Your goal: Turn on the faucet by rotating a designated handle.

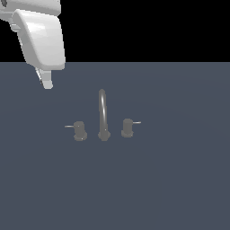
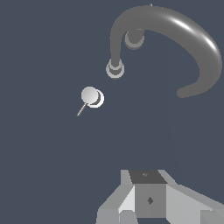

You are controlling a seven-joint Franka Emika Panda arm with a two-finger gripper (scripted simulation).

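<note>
The faucet (image 1: 103, 114) is a dull grey set on the flat floor: a tall thin arched spout (image 2: 183, 33) on a round base, with a stubby knob on each side. The handle (image 1: 79, 130) is the knob on the exterior view's left, and its thin pin sticks out to the left. From the wrist camera the handle (image 2: 91, 96) shows from above. My gripper (image 1: 46, 83) hangs high above the floor, up and to the left of the handle, touching nothing. Only its pale grey body (image 2: 148, 197) shows in the wrist view, so its jaw gap is unclear.
The twin knob (image 1: 127, 128), with its pin pointing right, stands on the exterior view's right of the spout. In the wrist view it (image 2: 134, 39) is partly hidden behind the arch. The white arm link (image 1: 40, 38) fills the upper left corner.
</note>
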